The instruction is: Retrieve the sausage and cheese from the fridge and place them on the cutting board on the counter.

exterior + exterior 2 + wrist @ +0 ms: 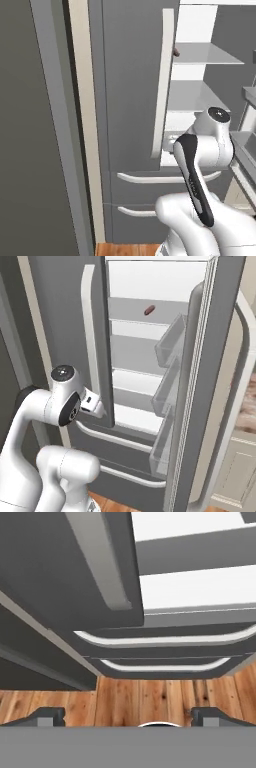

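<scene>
Fridge (65,316) right door swung wide for access; sausage (149,310) on upper shelf's middle; gripper (127,716) open, empty, low by drawers.

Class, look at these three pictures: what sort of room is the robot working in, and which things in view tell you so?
Most likely a home kitchen. A tall dark grey fridge stands with one door open, showing pale shelves and a sausage. Cream panelled cabinets and a wooden floor fit too.

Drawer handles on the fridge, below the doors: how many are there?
2. The upper handle curves across the top drawer, the lower handle across the drawer beneath it, just above the wooden floor. Both drawers are shut.
</scene>
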### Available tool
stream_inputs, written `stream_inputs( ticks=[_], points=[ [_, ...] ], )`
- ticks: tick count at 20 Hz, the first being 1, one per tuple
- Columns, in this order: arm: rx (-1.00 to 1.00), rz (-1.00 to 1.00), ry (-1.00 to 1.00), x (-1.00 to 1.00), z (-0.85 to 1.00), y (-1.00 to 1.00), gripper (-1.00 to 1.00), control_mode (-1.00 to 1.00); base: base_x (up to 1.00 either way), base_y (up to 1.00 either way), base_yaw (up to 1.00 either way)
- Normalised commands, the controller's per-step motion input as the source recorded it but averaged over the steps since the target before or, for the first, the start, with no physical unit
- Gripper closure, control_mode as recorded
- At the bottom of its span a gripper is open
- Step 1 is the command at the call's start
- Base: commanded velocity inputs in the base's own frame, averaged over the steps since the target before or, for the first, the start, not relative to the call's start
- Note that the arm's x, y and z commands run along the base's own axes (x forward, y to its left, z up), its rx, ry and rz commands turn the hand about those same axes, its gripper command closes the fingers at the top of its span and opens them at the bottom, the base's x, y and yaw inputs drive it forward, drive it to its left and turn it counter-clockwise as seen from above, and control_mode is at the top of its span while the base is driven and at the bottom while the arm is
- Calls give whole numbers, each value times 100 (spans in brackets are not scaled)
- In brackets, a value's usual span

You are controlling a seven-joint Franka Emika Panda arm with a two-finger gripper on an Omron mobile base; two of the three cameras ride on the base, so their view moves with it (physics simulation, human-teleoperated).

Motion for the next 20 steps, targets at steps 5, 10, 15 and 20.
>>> stream_inputs(
  ticks=[5, 10, 15, 20],
  points=[
    [0, 0, 0, 0, 0, 0, -100, 100, 0, -9, -11],
    [0, 0, 0, 0, 0, 0, -100, 100, 0, -28, -9],
    [0, 0, 0, 0, 0, 0, -100, 100, 0, -33, -22],
    [0, 0, 0, 0, 0, 0, -100, 100, 10, -12, -28]
  ],
)
